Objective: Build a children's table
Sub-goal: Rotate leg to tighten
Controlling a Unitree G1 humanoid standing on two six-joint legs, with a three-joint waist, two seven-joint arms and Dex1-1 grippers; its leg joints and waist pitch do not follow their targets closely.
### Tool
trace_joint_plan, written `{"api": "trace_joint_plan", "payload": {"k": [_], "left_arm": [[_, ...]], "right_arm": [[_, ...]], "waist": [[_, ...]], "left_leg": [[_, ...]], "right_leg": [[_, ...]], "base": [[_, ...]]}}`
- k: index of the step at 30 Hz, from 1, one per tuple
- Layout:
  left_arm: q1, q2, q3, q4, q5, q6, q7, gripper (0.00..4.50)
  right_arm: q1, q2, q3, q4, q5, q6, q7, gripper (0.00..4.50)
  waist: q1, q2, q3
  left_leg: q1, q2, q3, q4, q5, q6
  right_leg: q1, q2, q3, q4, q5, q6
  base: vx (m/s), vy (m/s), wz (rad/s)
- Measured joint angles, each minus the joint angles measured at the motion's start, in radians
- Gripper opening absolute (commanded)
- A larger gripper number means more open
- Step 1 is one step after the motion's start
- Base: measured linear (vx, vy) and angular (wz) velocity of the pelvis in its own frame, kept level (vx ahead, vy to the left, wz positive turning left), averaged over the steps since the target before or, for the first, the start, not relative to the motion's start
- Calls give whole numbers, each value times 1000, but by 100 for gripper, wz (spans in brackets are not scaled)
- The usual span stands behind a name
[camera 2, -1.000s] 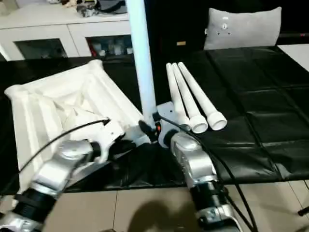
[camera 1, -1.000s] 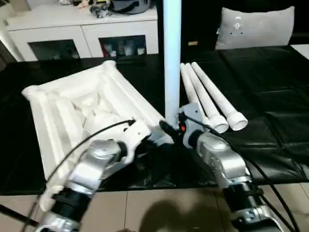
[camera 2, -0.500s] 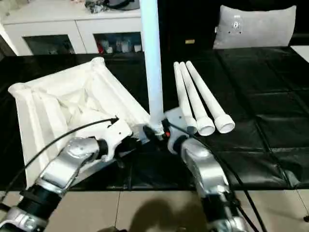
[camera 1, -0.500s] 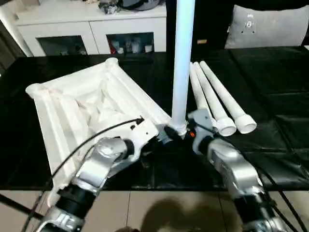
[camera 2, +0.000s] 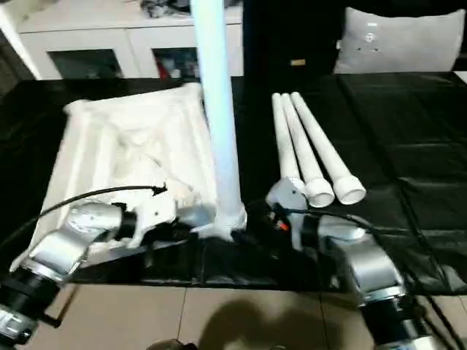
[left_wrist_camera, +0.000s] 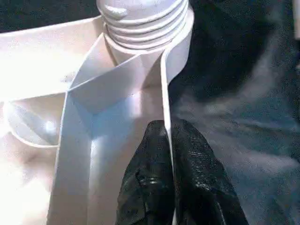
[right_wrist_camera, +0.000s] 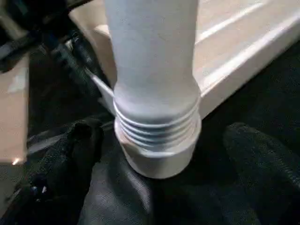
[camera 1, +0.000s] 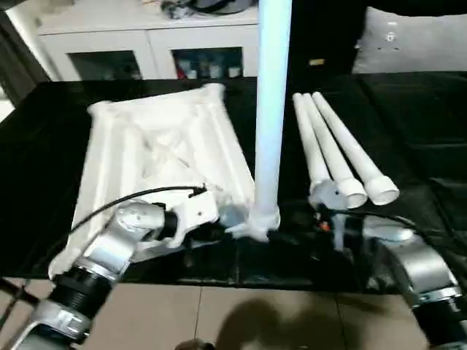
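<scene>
Black tabletop (camera 1: 408,109); left claw (left_wrist_camera: 168,154) pinching table rim (left_wrist_camera: 164,93), right claw (right_wrist_camera: 159,154) open.

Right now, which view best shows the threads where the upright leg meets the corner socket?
Right wrist view: the upright leg fills it, threads exposed above the corner socket. Left wrist view catches the threads from behind a rib; eye views show the joint small.

smooth white plastic table top (camera 1: 157,146) and threaded leg (right_wrist_camera: 154,89), glossy crinkled black sheet (camera 1: 408,117), silvery metal forearms (camera 1: 109,251)
</scene>
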Motion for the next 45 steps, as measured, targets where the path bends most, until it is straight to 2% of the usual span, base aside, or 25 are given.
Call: {"api": "trace_joint_plan", "payload": {"k": [4,11,16,18,24,30,32,35,37,39,42,44,45], "left_arm": [[-18,0,-21,19,-1,-41,-45,0],[-40,16,-40,61,-20,-98,-137,0],[-48,15,-44,81,-20,-130,-151,0],[-51,15,-46,88,-20,-139,-151,0],[-55,10,-47,109,-21,-161,-159,0],[-55,9,-43,113,-22,-163,-162,0],[-46,8,-32,108,-31,-130,-157,0],[-14,-1,3,77,-39,-45,-122,0],[6,-9,29,47,-35,40,-56,0],[26,-40,65,-8,-12,155,58,0],[50,-113,88,-66,2,261,174,0],[59,-141,92,-95,9,303,227,0],[67,-153,97,-110,15,321,251,0]], "right_arm": [[-2,-18,37,-14,0,-32,74,447],[-18,-23,72,-19,12,-35,144,389],[-27,-12,74,-4,12,-35,152,348],[-36,-11,74,6,12,-35,152,313],[-38,-10,74,9,12,-33,152,275],[-27,2,71,0,30,3,149,267],[-13,22,68,-21,31,31,120,266],[-8,82,64,-25,8,55,29,266],[-23,155,46,8,-17,76,-82,266],[-75,273,10,79,-52,114,-259,265],[-124,341,-14,132,-82,137,-414,265],[-141,363,-20,150,-92,143,-469,265],[-145,374,-22,157,-96,142,-488,300]], "waist": [[16,0,0],[19,0,0],[20,0,0],[20,1,0],[21,1,-1],[24,0,-2],[23,-1,-3],[7,0,-4],[-19,-1,-3],[-54,-4,0],[-83,-5,1],[-88,-7,1],[-88,-8,1]], "left_leg": [[0,0,0,2,0,0],[0,0,0,2,0,0],[0,0,0,3,0,0],[0,0,0,3,0,0],[0,0,0,3,0,0],[1,1,0,3,0,0],[2,1,0,3,0,0],[9,1,1,3,0,0],[16,1,2,3,1,-1],[16,1,-2,3,1,-2],[16,1,-8,4,1,-2],[17,0,-8,4,1,-2],[17,0,-8,4,1,-2]], "right_leg": [[0,0,0,0,0,0],[1,0,0,1,0,-1],[1,0,0,1,1,-1],[1,0,0,2,1,-1],[1,0,0,2,1,-1],[2,0,0,2,1,-1],[2,0,0,2,1,-1],[5,0,1,4,1,-1],[8,0,1,6,-2,4],[5,-1,-2,5,-3,5],[5,-2,-9,-2,-3,5],[4,-2,-8,-3,-3,5],[5,-2,-8,-3,-3,5]], "base": [[0,0,0],[0,0,0],[0,0,0],[0,0,0],[0,0,0],[0,0,0],[0,0,0],[0,0,0],[0,0,0],[-27,4,-11],[-30,16,-17],[0,0,0],[0,0,0]]}}
